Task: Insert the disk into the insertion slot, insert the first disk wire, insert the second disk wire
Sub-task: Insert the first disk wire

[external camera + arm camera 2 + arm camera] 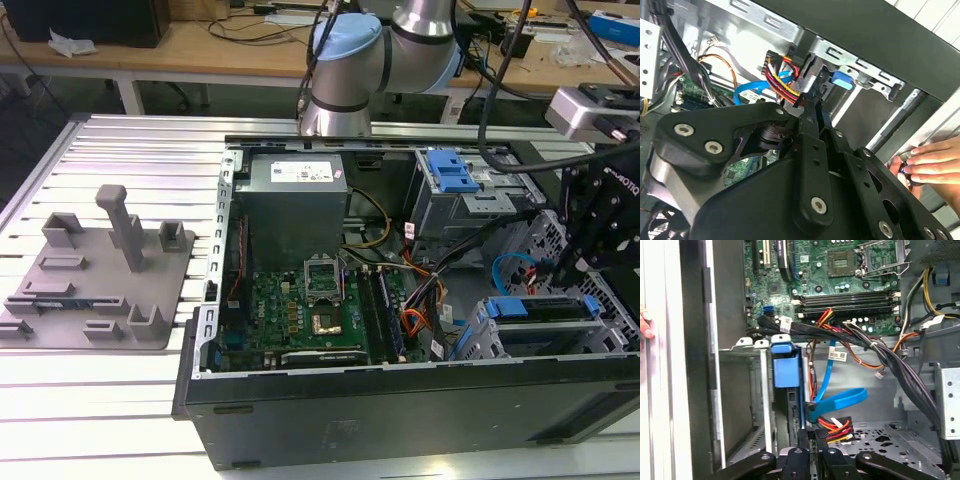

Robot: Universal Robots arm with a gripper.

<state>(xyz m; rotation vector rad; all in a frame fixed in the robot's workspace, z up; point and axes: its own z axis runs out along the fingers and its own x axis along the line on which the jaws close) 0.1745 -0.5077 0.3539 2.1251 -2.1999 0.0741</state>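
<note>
Ribbed aluminium table [110, 400] is carrying everything. In the exterior view a grey fixture plate [95, 270] w/ upright pegs is lying at 9 o'clock from the open PC case [400, 420], and wooden benches [200, 45] are running across the room at 12.

Inside the case, near to far: the disk [540, 305], in its blue carrier, is sitting in the insertion slot [545, 342] of the grey drive cage at 4 o'clock. Motherboard [310, 310] is lying mid-case, w/ the grey PSU box [295, 195] standing beyond it at 12 and a blue-latched bay [450, 172] at 1–2.

In the first wrist view a blue data cable [837, 400] is curling toward the disk's rear end, and a red-yellow-black wire bundle [836, 427] is ending just beside it.

Arm [350, 60] is reaching in from 2. Gripper [812, 440] is hanging at the disk's rear w/ jaws narrow, tips right at that bundle's plug; whether it's pinching the plug, can't tell. A person's hands are out past the case's outer edge.
</note>
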